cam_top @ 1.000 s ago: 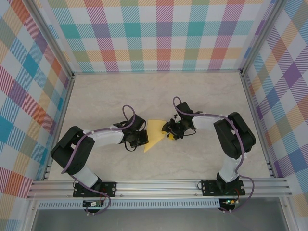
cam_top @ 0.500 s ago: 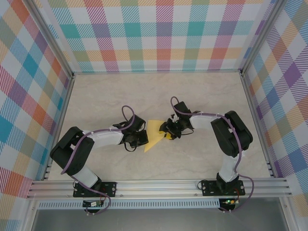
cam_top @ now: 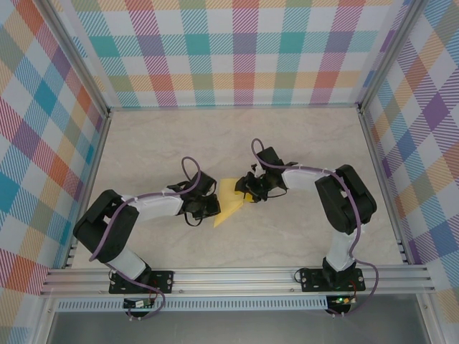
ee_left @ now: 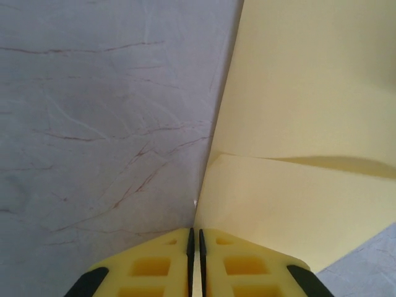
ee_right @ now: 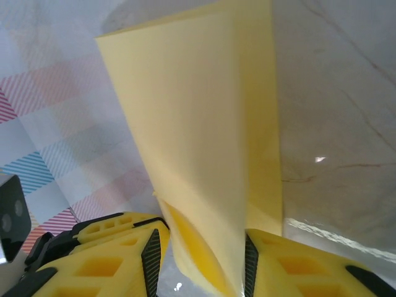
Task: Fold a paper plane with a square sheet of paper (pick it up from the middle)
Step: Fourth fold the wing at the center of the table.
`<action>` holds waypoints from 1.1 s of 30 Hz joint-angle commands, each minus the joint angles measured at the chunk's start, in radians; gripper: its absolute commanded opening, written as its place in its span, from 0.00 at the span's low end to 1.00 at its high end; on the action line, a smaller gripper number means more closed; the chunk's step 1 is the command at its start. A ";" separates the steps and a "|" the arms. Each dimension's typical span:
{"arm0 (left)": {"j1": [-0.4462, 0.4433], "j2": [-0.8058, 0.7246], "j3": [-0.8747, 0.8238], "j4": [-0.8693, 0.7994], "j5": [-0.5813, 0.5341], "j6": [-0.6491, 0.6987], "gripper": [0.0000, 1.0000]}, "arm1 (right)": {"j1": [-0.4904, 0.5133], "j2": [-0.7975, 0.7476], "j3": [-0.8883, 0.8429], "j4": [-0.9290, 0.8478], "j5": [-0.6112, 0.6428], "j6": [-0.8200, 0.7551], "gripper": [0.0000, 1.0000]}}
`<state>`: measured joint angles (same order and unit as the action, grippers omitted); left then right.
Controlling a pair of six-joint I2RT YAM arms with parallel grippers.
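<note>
Pale marbled table [cam_top: 179, 136]
Folded yellow paper [cam_top: 228, 203] rests near its middle, one side raised off the surface.

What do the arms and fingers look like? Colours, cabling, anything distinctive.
The left arm and right arm match: black joint housings, white links, and a purple cable looped along each. Black base plates sit on an aluminium rail. The fingers are yellow plastic with cut-out pockets and black inner strips.
</note>
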<state>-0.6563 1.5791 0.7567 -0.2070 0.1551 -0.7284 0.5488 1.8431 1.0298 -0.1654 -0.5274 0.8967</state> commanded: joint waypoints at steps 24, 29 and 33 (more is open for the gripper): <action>-0.433 -0.051 0.177 -0.341 -0.685 -0.064 0.57 | -0.057 0.110 0.160 -0.036 -0.233 -0.157 0.33; -0.470 0.062 0.234 -0.357 -0.734 -0.069 0.57 | -0.056 0.115 0.166 -0.047 -0.249 -0.153 0.33; -0.473 0.093 0.222 -0.339 -0.738 -0.085 0.54 | -0.057 0.113 0.164 -0.049 -0.250 -0.142 0.32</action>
<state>-1.1179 1.6615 0.9722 -0.5220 -0.5266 -0.7921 0.4969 1.9388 1.1690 -0.1940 -0.7464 0.7689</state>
